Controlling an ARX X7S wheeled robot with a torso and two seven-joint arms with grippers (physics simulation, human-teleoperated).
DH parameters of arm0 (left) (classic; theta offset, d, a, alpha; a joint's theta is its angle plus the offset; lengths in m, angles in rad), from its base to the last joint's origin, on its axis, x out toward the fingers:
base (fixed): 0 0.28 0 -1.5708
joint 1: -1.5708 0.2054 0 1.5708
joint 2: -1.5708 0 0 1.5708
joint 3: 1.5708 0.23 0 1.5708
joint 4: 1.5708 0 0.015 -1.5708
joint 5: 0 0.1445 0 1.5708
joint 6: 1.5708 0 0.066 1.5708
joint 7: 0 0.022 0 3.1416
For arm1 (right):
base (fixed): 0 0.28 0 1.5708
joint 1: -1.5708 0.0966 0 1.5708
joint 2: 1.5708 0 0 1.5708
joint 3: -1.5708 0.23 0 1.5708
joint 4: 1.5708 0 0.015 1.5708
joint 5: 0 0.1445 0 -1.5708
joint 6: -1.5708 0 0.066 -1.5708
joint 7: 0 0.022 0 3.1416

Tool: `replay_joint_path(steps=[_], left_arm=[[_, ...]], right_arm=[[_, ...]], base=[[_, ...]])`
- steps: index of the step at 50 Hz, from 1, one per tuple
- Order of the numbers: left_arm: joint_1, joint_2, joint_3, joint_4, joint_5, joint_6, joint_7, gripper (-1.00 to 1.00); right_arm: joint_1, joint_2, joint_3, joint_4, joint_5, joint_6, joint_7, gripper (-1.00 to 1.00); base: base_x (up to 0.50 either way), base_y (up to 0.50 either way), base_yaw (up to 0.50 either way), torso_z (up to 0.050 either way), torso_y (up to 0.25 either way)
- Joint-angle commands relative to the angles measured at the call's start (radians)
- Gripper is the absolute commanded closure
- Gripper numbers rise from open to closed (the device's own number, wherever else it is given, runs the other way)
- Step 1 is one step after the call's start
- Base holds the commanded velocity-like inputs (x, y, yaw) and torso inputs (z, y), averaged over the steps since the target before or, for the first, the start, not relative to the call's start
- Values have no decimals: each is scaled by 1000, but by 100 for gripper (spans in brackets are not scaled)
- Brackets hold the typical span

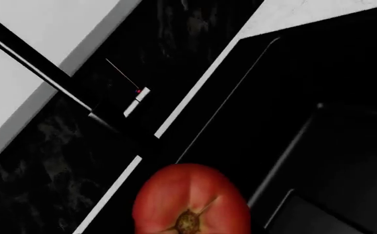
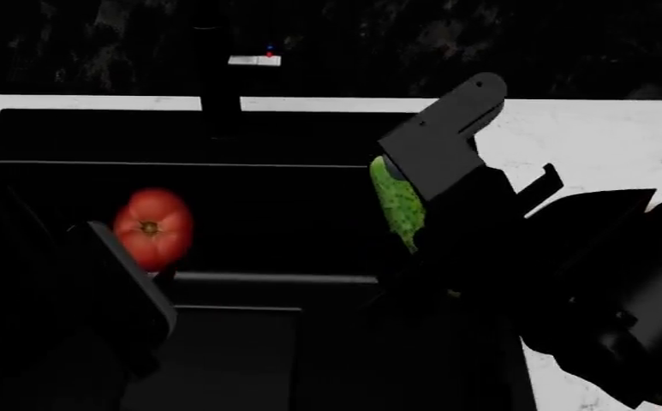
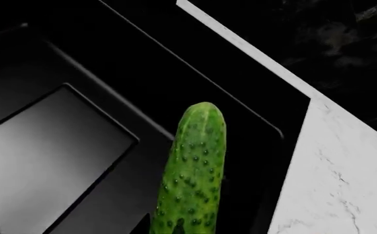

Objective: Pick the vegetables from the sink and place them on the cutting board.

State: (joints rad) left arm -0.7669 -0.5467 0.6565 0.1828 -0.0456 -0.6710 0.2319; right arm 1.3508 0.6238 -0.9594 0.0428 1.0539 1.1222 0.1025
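White marble counter [image 2: 605,128] is seen around the black sink [image 2: 307,137]. The right gripper [image 2: 422,231] is closed on the cucumber [image 2: 397,205], raised above the basin; the left gripper [image 2: 136,282] holds the tomato [image 2: 153,227] over the sink. The head and left wrist views show the faucet [image 2: 218,77]; the cucumber's bumps [image 3: 195,175] are clear at the right wrist.
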Motion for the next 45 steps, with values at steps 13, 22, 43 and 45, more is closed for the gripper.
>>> replay_joint_path(steps=[13,22,43,45], left_arm=[[-46,48,-53,123,-29,-84,5,100],[-92,104,-110,135,-78,-157,-3,100],[-218,353,-356,240,-325,-621,-42,100],[-220,355,-355,237,-326,-623,-43,100]], right_arm=[[39,34,96,-70,-26,14,38,100],[31,45,110,-83,-11,16,56,100],[25,78,147,-114,34,34,93,100],[24,78,149,-115,36,32,94,100]], base=[[0,-500,0,0,0],[0,-500,0,0,0],[0,-500,0,0,0],[0,-500,0,0,0]])
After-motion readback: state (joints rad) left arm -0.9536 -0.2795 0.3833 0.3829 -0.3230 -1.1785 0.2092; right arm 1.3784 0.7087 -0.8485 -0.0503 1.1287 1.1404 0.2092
